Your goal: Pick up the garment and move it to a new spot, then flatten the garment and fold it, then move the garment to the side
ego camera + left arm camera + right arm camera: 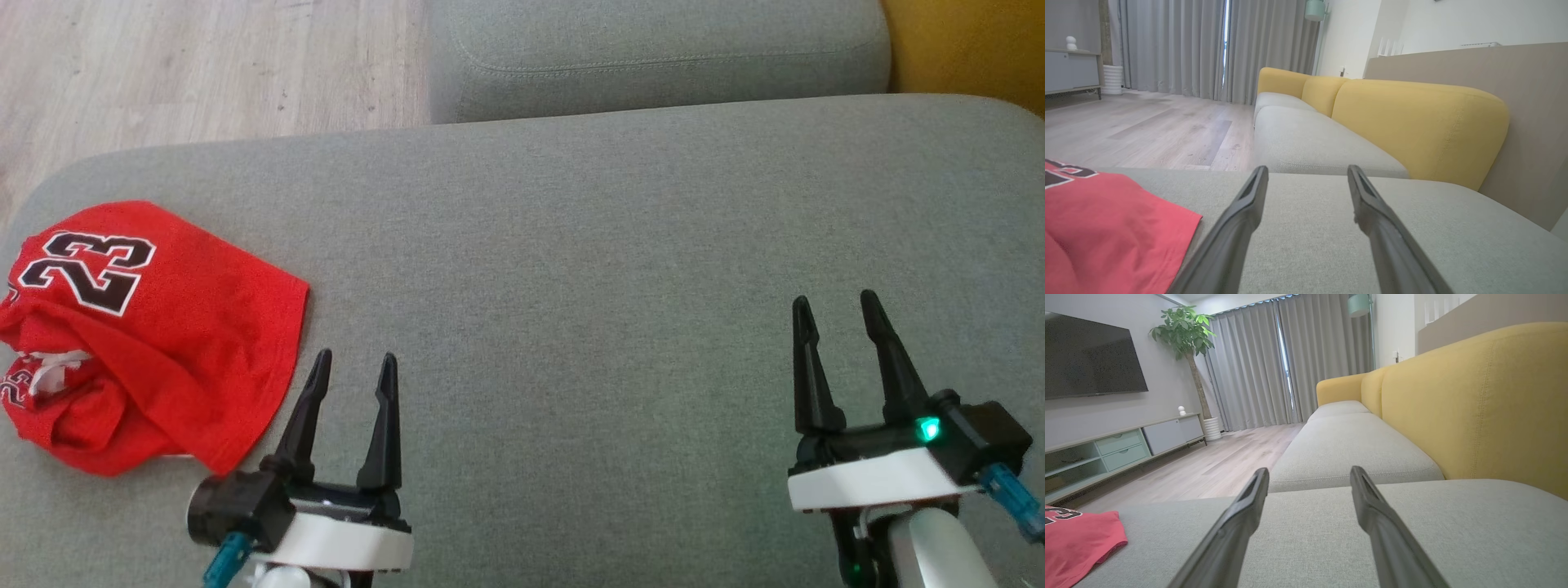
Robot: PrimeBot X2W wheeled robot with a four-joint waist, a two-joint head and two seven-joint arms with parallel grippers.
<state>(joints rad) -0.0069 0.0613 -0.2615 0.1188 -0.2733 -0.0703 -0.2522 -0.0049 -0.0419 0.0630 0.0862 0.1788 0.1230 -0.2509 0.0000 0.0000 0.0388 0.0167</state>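
Observation:
The garment (155,343) is a red jersey with a black and white "23", lying crumpled at the left end of the grey sofa seat (571,269). Its red cloth (1114,228) fills the lower left of the left wrist view, and a corner of it (1077,539) shows at the lower left of the right wrist view. My left gripper (355,363) hovers open just right of the jersey's near edge, holding nothing. Far to the right, my right gripper (833,306) stands open over bare cushion, also with nothing in it.
A second grey seat cushion (653,57) lies beyond this one, with yellow backrests (1412,122) along the right. Wooden floor (204,65) lies past the cushion's far left edge. A TV unit (1118,449) and a potted plant (1188,330) stand across the room.

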